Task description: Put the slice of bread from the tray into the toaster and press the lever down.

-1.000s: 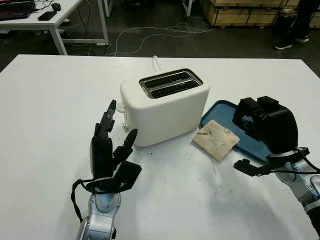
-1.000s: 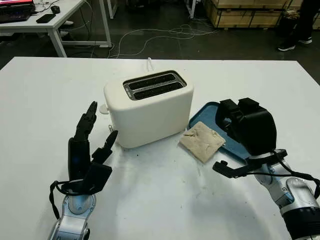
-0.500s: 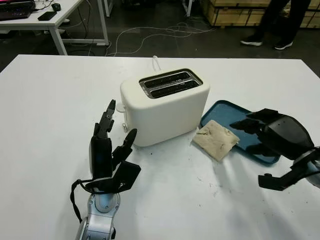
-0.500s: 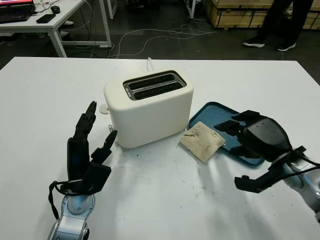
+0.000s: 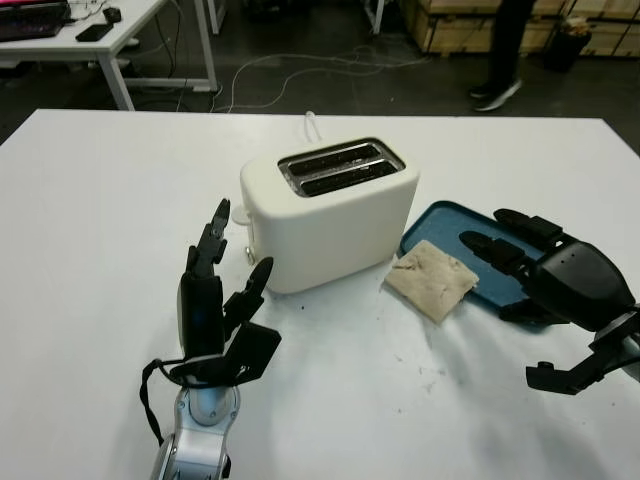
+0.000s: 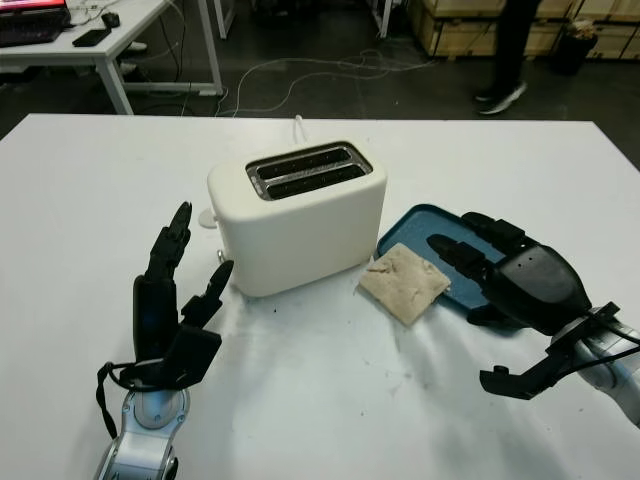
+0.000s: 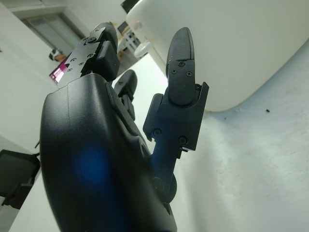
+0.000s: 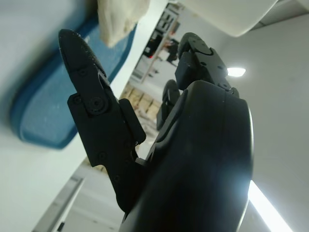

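Observation:
A cream two-slot toaster (image 5: 330, 212) stands mid-table, both slots empty. Its lever (image 5: 249, 255) juts from the left end face. To its right a slice of bread (image 5: 432, 279) lies half on the blue tray (image 5: 446, 222), hanging over the tray's near-left edge onto the table. My right hand (image 5: 520, 255) is open, palm down, hovering over the tray's right part with its fingers pointing toward the bread. My left hand (image 5: 222, 275) is open and upright just left of the toaster, close to the lever. In the right wrist view the bread (image 8: 118, 14) and tray (image 8: 53, 104) show beyond the fingers (image 8: 87, 82).
The white table (image 5: 100, 200) has free room left and in front. A white cable (image 5: 312, 124) runs off behind the toaster. Beyond the table stand a desk (image 5: 100, 35), floor cables and wooden pallets (image 5: 480, 25); a person's leg (image 5: 505, 50) is walking there.
My right hand has uncurled from a raised, bent pose and turned palm down, with fingers now stretched over the tray toward the bread. The left hand stayed put. The person walked left.

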